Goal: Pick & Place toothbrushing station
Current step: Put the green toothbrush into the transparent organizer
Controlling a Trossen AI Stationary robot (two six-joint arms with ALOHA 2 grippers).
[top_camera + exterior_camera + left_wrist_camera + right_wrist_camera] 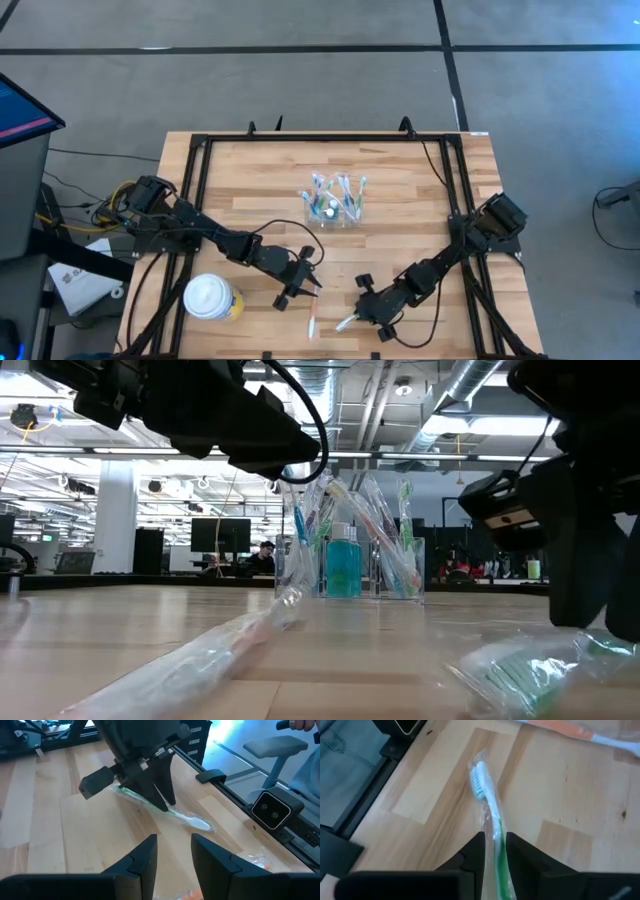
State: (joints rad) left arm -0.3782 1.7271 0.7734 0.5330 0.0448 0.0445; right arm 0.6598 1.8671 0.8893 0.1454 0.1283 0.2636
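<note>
An open-plan lab or office: exposed ceiling ducts point(470, 390), desk monitors point(222, 534), a seated person point(262, 558) behind the wooden table point(400, 190).

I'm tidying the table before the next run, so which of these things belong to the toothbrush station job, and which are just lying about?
Part of the job:
- clear toothbrush holder, mid-table, holding brushes and a blue bottle
- green wrapped toothbrush, between the right gripper's fingers
- orange wrapped toothbrush, loose on the table near the left gripper, which is open and empty

Just lying about:
- white-lidded yellow cup, front left
</note>
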